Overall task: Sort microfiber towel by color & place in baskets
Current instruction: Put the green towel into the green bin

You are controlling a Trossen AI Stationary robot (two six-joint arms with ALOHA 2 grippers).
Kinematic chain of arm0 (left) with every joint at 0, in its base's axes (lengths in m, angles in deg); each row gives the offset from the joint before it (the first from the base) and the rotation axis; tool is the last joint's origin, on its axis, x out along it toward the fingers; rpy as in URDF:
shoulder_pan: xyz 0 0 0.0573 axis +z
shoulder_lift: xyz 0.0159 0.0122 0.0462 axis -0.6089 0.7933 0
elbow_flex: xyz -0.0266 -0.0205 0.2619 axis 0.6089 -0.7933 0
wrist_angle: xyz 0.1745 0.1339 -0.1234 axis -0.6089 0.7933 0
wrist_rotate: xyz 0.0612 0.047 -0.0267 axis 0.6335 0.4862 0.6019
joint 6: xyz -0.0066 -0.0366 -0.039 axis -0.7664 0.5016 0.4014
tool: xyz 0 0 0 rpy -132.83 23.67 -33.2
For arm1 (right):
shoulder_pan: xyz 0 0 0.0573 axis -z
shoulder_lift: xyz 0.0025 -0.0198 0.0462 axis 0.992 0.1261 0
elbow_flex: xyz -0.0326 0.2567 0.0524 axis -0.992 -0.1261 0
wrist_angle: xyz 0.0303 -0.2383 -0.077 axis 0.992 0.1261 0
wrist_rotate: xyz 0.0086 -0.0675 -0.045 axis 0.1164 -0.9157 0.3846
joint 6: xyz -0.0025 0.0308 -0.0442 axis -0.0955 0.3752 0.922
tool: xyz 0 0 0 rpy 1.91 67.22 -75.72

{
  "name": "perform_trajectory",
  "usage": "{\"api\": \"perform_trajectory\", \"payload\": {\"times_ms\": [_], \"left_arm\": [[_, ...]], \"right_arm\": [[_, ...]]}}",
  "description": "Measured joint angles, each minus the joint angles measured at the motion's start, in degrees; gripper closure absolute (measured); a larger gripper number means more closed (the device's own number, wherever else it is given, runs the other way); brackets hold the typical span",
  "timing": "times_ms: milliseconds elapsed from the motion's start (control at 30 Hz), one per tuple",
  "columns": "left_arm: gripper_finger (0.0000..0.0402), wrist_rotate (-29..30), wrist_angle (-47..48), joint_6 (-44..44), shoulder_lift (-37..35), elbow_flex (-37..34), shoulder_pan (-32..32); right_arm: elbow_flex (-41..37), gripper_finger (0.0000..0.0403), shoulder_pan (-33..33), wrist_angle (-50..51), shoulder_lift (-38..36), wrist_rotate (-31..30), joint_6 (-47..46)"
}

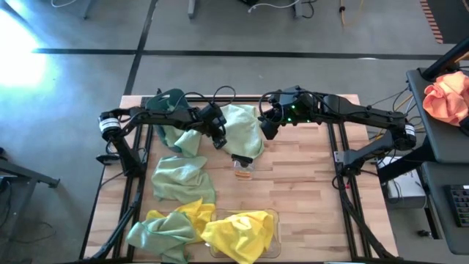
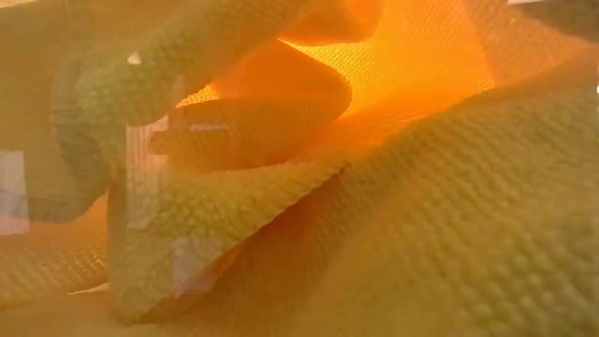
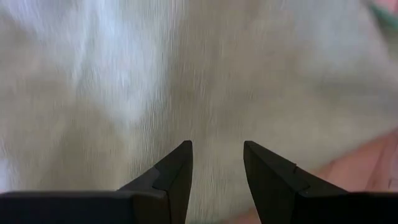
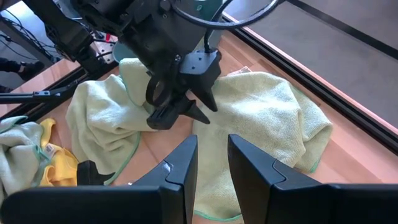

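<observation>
A pale green towel (image 1: 245,128) lies spread on the table's far middle; it fills the left wrist view (image 3: 186,74). My left gripper (image 1: 218,139) (image 3: 217,146) is open close over its left part, also seen in the right wrist view (image 4: 202,112). I cannot tell whether it touches. My right gripper (image 1: 265,132) (image 4: 212,146) is open a narrow gap just right of that towel (image 4: 267,106), holding nothing. The teal basket (image 1: 174,97) sits far left under the left arm, and a green towel (image 1: 183,139) spills over its near rim. The clear basket (image 1: 272,216) at the near edge holds a yellow towel (image 1: 238,233).
Another green towel (image 1: 179,177) lies left of centre, and a green and yellow heap (image 1: 165,227) sits near left. A small amber-and-black object (image 1: 242,170) stands mid-table. An orange-pink cloth (image 1: 447,97) lies on a side stand to the right. Yellow cloth (image 2: 374,187) blocks the low view. Bare wood shows on the right half.
</observation>
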Motion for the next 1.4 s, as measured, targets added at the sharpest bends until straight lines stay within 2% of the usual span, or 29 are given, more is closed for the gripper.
{"api": "perform_trajectory", "payload": {"times_ms": [133,300,500,767,900,1033,1400], "left_arm": [[0.0274,-0.2,-4.0,0.8,0.0,0.1,0.0],[0.0274,-4.5,-6.2,0.9,0.0,0.7,0.0],[0.0274,-5.8,-8.0,0.9,0.3,0.7,0.0],[0.0273,-18.6,-12.2,3.6,8.6,0.8,0.0],[0.0273,-22.5,-15.3,6.7,12.8,0.8,-0.2],[0.0273,-24.0,-17.0,7.5,14.2,0.9,-0.1],[0.0282,-23.5,-18.5,7.7,14.4,0.9,-0.1]], "right_arm": [[0.0,0.0321,0.0,0.0,0.0,0.0,0.0],[0.0,0.0321,0.0,-0.1,0.0,0.0,0.1],[0.0,0.0321,0.0,-0.3,0.0,0.0,-0.2],[0.0,0.0321,-0.1,-0.3,0.0,0.0,-2.2],[0.0,0.0321,-0.3,-0.2,0.0,0.0,-2.3],[0.0,0.0321,-0.4,-0.1,0.0,0.0,-2.3],[0.0,0.0321,-0.3,0.0,0.0,0.0,-2.3]]}}
